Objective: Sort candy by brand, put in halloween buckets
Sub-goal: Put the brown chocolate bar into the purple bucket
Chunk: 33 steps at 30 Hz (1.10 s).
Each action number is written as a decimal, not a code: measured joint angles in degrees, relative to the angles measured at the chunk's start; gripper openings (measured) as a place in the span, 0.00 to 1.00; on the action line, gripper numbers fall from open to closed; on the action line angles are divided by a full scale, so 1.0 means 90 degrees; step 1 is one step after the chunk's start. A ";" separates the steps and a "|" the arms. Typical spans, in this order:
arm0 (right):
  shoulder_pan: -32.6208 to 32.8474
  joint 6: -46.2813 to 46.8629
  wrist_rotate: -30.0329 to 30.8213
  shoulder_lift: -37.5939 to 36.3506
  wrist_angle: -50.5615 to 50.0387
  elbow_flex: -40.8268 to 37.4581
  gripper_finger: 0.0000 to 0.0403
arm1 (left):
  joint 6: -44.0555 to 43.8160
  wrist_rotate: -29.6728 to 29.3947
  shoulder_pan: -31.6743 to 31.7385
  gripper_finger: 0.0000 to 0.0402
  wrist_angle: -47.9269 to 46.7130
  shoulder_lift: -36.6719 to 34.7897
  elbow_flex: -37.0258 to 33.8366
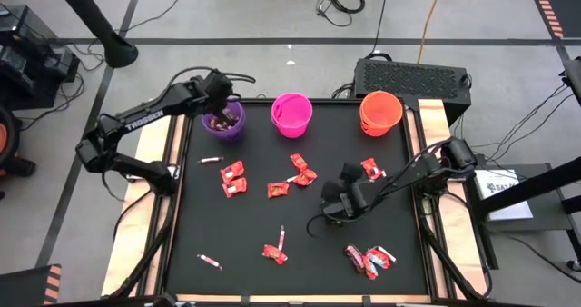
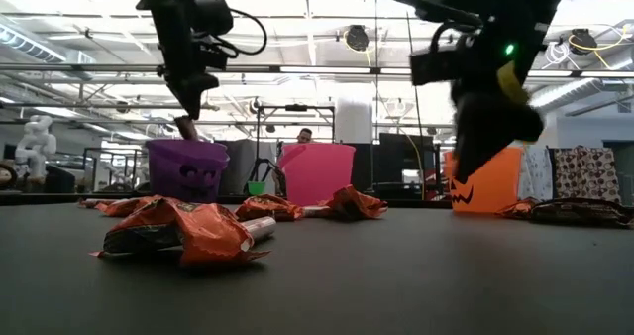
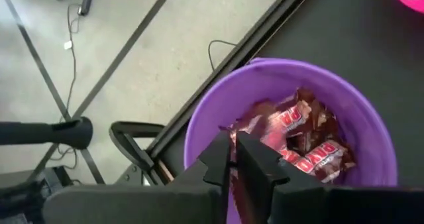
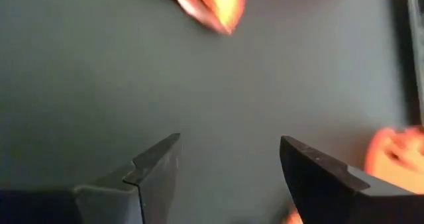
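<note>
Sorting in progress, drop-off step. The left gripper (image 1: 221, 116) hangs over the purple bucket (image 1: 234, 125) at the mat's far left corner, its fingers (image 3: 258, 161) nearly together with only a narrow slit between them; whether a wrapper is pinched there cannot be told. Maroon candy (image 3: 301, 141) already lies in this bucket. The pink bucket (image 1: 291, 114) and orange bucket (image 1: 380, 113) stand further along the far edge. To finish well, the left fingers should part fully while centred above the rim, and the arm should lift straight up so it does not tip the bucket. The right gripper (image 1: 338, 201) hovers low over the black mat (image 1: 245, 243) at right of centre, fingers (image 4: 156, 171) wide apart with nothing between them. Red-orange candy (image 1: 233, 178) and pale sticks (image 1: 282, 237) lie scattered on the mat; the right arm is best aimed at a single piece lying clear of its neighbours.
</note>
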 joint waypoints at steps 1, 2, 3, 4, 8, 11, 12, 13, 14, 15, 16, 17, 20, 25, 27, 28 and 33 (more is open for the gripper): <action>0.0000 0.0202 -0.0040 -0.0008 -0.0459 0.0147 0.61 | -0.0024 0.0000 -0.0002 0.10 0.0028 -0.0003 -0.0024; 0.0001 0.0409 -0.0046 -0.0010 -0.0927 0.0284 0.61 | -0.0029 -0.0002 -0.0002 0.12 0.0022 -0.0003 -0.0044; 0.0001 0.0598 -0.0062 -0.0012 -0.1294 0.0394 0.61 | -0.0039 -0.0004 -0.0002 0.14 -0.0026 -0.0003 -0.0055; 0.0001 0.0766 -0.0136 -0.0013 -0.1643 0.0495 0.61 | -0.0056 -0.0011 -0.0002 0.17 -0.0087 -0.0003 -0.0055; -0.0103 0.1362 -0.0916 -0.0022 -0.2644 0.0586 0.61 | -0.0339 0.0028 -0.0014 0.26 -0.0215 -0.0008 -0.0055; -0.0250 0.1635 -0.1185 -0.0022 -0.2932 0.0403 0.61 | -0.0381 0.0049 -0.0015 0.32 -0.0263 -0.0008 -0.0055; -0.0311 0.1639 -0.1247 -0.0021 -0.2929 0.0312 0.61 | -0.0386 0.0046 -0.0015 0.33 -0.0310 -0.0012 -0.0055; -0.0390 0.1600 -0.1365 -0.0019 -0.2902 0.0228 0.61 | -0.0405 0.0046 -0.0013 0.34 -0.0409 -0.0033 -0.0055; -0.0464 0.1505 -0.1553 -0.0019 -0.2871 0.0137 0.61 | -0.0453 0.0066 -0.0013 0.34 -0.0540 -0.0063 -0.0055; -0.0544 0.1353 -0.1749 -0.0019 -0.2828 0.0040 0.61 | -0.0494 0.0208 -0.0022 0.35 -0.0690 -0.0108 -0.0055; -0.0611 0.1200 -0.1883 -0.0019 -0.2732 -0.0067 0.61 | -0.0505 0.0552 -0.0039 0.35 -0.0823 -0.0165 -0.0055; -0.0675 0.1046 -0.1980 -0.0019 -0.2606 -0.0180 0.61 | -0.0505 0.1045 -0.0072 0.35 -0.0921 -0.0238 -0.0056; -0.0825 0.0833 -0.2065 -0.0040 -0.2495 -0.0484 0.61 | -0.0506 0.2786 -0.0367 0.35 -0.0636 -0.0651 -0.0289; -0.0941 0.0927 -0.2160 -0.0287 -0.2065 -0.1032 0.61 | -0.0717 0.3748 -0.1594 0.35 0.1390 -0.1822 -0.1646; -0.0939 0.0951 -0.2240 -0.0377 -0.1734 -0.1252 0.61 | -0.1020 0.3781 -0.2210 0.35 0.2431 -0.2270 -0.2326; -0.0939 0.0955 -0.2279 -0.0406 -0.1573 -0.1344 0.61 | -0.1134 0.3786 -0.2537 0.35 0.2976 -0.2465 -0.2675; -0.0939 0.0975 -0.2381 -0.0423 -0.1202 -0.1623 0.60 | -0.1522 0.3718 -0.4055 0.35 0.6678 -0.2853 -0.4510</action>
